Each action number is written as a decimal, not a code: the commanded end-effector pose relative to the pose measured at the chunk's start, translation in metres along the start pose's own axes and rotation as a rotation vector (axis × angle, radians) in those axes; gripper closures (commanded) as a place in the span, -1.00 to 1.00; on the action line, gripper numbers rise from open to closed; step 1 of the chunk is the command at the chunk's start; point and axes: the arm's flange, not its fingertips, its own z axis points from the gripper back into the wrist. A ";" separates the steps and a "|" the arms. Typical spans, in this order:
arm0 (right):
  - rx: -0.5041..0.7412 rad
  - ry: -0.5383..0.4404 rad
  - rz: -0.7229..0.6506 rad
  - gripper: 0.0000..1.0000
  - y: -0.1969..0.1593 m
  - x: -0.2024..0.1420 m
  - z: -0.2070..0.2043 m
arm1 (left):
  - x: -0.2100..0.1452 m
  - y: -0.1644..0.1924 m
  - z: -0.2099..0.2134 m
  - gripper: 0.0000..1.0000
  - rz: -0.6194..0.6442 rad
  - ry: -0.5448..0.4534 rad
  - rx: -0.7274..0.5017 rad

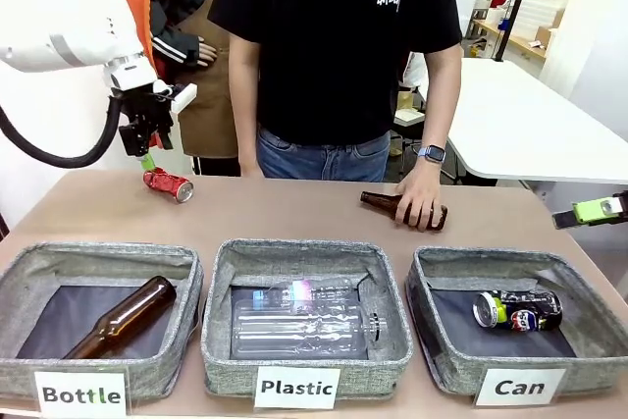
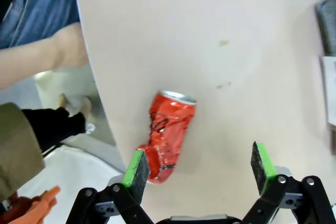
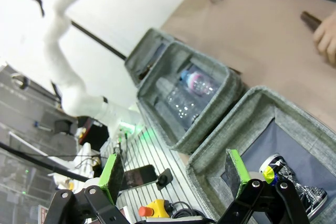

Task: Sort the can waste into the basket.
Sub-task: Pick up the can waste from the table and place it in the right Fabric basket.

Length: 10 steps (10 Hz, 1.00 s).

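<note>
Closest to the camera, 3 grey fabric bins stand in a row along the near edge of the table. The Bottle bin on the left holds a brown bottle, the Plastic bin in the middle holds 2 clear bottles, and the Can basket is on the right. 1 black can already lies on its side on the basket's dark floor.

The red can is well apart from it, lying on its side at the far left of the table, near the far edge. The left gripper hangs just above it with its jaws spread wide and nothing held. In the left wrist view the can sits off to 1 side of the gap, its lower end right at 1 green pad; whether they touch I cannot tell. The right gripper is also wide open and empty, over the near right side by the Can basket.

At the far side a person's hand rests on a second brown bottle, which is not part of this job.

The red can looks empty and badly crushed, so it is probably very light, with thin, easily dented walls and a slick painted skin. Being creased, it should not roll much. The best hold seems to be across the middle of its body, with the gap centred over it first and only a gentle squeeze.
</note>
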 end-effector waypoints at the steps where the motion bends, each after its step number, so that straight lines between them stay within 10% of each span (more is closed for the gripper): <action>1: 0.003 0.004 0.018 -1.00 0.001 0.000 0.002 | -0.004 0.025 -0.008 -1.00 0.019 0.061 0.052; 10: 0.003 0.004 0.018 -1.00 0.001 0.000 0.002 | -0.012 0.065 -0.107 -1.00 -0.001 0.170 -0.084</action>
